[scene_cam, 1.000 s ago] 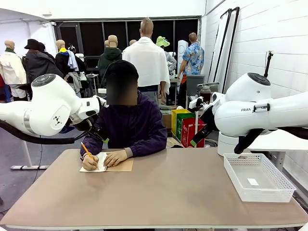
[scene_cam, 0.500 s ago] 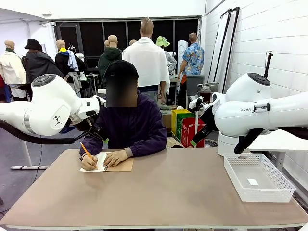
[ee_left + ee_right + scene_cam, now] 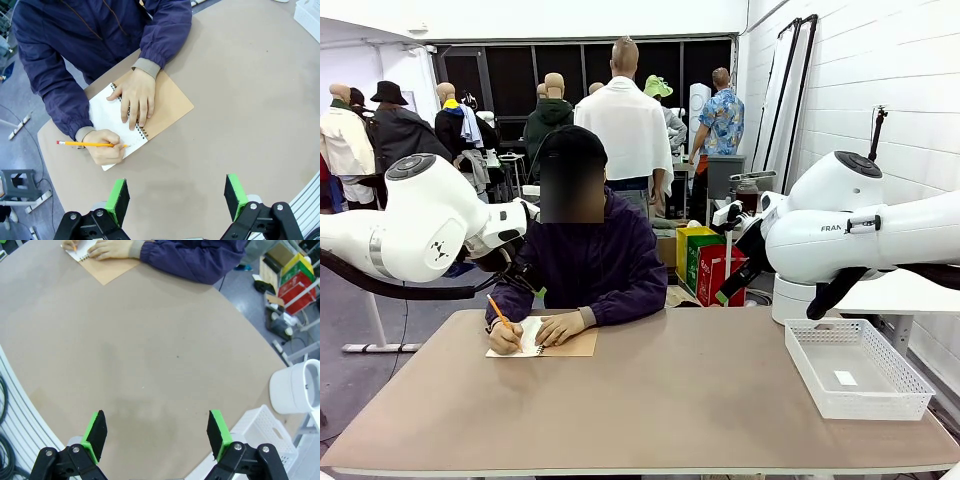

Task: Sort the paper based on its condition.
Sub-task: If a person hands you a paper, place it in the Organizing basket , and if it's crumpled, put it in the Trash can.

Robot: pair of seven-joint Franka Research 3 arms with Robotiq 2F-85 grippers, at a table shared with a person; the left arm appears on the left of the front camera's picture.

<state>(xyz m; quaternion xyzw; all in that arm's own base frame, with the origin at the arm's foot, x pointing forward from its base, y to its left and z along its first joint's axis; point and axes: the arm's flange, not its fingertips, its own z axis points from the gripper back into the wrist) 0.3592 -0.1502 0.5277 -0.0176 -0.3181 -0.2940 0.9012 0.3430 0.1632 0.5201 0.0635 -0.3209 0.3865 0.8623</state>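
The only legible print is black lettering "FRAN", cut off by the curve of the shell, on the white right arm (image 3: 832,228); the left arm (image 3: 438,250) carries a small black emblem without letters, and the slip (image 3: 845,378) in the mesh tray (image 3: 804,372) is too small to read.

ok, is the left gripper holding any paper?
No, the left gripper hangs open above the table, with nothing between its pads.

Robotics lab, white block wall (image 3: 900,80), tan table (image 3: 670,400) between two white robot arms (image 3: 410,225), coloured crates (image 3: 705,265) behind
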